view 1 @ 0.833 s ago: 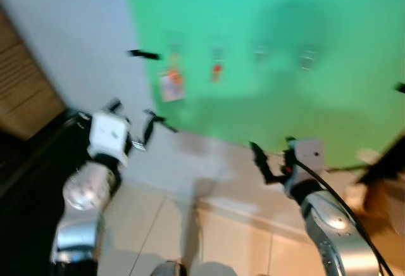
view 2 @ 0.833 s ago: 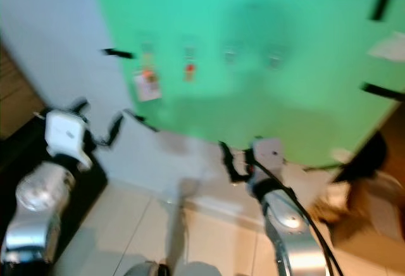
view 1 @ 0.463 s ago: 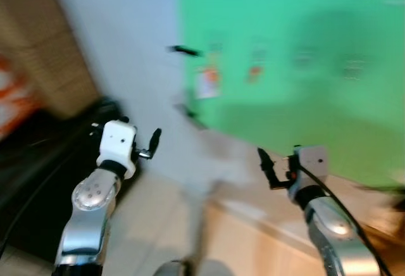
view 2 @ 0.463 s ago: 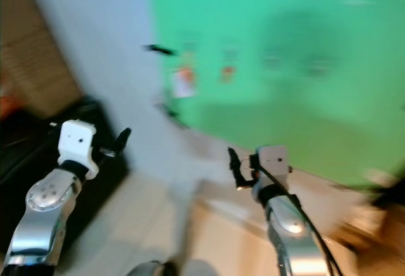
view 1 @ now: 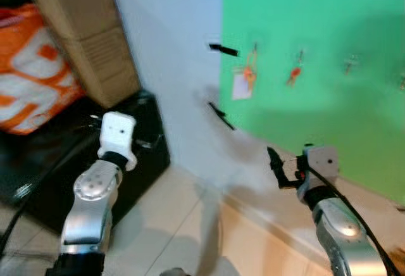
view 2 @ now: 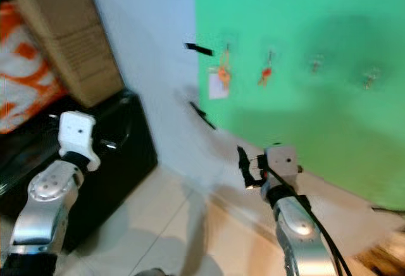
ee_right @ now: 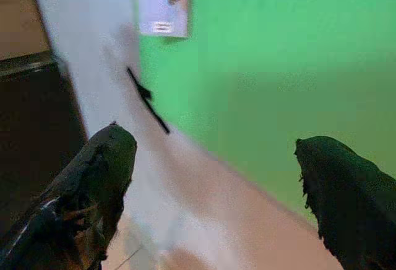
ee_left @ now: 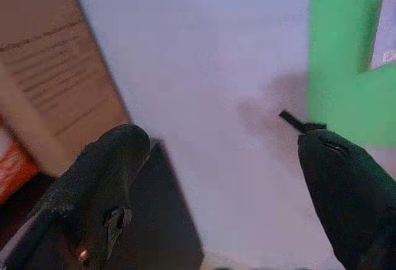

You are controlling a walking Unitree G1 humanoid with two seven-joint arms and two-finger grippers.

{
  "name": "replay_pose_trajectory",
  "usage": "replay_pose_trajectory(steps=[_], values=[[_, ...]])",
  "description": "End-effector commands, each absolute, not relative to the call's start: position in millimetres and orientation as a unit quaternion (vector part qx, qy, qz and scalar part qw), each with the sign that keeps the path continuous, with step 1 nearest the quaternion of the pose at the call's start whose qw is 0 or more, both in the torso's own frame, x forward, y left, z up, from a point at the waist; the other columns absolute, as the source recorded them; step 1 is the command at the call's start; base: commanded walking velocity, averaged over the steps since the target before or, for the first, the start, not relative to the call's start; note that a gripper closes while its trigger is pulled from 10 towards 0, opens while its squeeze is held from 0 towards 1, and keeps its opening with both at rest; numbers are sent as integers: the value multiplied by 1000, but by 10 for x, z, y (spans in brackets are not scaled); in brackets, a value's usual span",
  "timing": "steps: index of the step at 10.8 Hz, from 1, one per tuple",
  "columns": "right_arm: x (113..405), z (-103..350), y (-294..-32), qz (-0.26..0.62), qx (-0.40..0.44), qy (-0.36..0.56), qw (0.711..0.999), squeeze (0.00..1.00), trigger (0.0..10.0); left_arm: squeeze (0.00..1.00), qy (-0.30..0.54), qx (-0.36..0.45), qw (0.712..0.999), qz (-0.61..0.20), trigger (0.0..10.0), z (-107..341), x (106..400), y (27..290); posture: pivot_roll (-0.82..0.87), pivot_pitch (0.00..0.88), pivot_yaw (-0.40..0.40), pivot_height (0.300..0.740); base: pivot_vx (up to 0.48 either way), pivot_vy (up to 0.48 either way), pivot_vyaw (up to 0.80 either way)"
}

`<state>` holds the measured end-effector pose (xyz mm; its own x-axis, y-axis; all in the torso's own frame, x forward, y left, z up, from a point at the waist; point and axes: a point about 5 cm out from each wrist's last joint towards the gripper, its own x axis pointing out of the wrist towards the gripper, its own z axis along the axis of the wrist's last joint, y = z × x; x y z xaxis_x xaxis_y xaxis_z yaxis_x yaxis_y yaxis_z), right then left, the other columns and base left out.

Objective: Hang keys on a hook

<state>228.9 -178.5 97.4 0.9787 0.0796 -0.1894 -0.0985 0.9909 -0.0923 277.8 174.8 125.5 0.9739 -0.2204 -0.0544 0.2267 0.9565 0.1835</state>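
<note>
You're in the approach step, both the left gripper [ee_left: 216, 177] and right gripper [ee_right: 213, 183] spread apart and empty, only the right one below the green board [view 1: 329, 80], where keys [view 1: 250, 73] already hang, so first find keys to grasp.

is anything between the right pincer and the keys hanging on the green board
Nothing visible. The right pincer is open and empty, with only bare wall and green board up to the keys; the left pincer is open too.
</note>
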Motion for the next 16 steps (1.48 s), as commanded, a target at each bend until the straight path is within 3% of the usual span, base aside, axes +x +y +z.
replay_pose_trajectory(steps=[1,4,8,12,16], values=[[2294,993,-1770,55,-52,90,993,1000,10000,690,27,105,985,-132,10000,1220,2757,1747,-119,0,71,732,0,0,800],[2335,990,-1788,21,-9,92,995,1000,10000,702,32,110,982,-153,10000,1172,2719,1736,-109,0,65,732,0,0,800],[2334,958,-1586,97,-10,100,990,1000,10000,706,39,97,983,-152,10000,1163,2720,1725,-97,0,58,732,213,0,800],[2353,953,-1586,99,-7,102,990,1000,10000,706,34,98,982,-160,10000,1189,2726,1700,-97,0,57,732,304,0,747],[2395,974,-1651,53,-10,95,994,1000,10000,714,27,96,982,-163,10000,1217,2777,1676,-107,0,67,732,307,0,0]])
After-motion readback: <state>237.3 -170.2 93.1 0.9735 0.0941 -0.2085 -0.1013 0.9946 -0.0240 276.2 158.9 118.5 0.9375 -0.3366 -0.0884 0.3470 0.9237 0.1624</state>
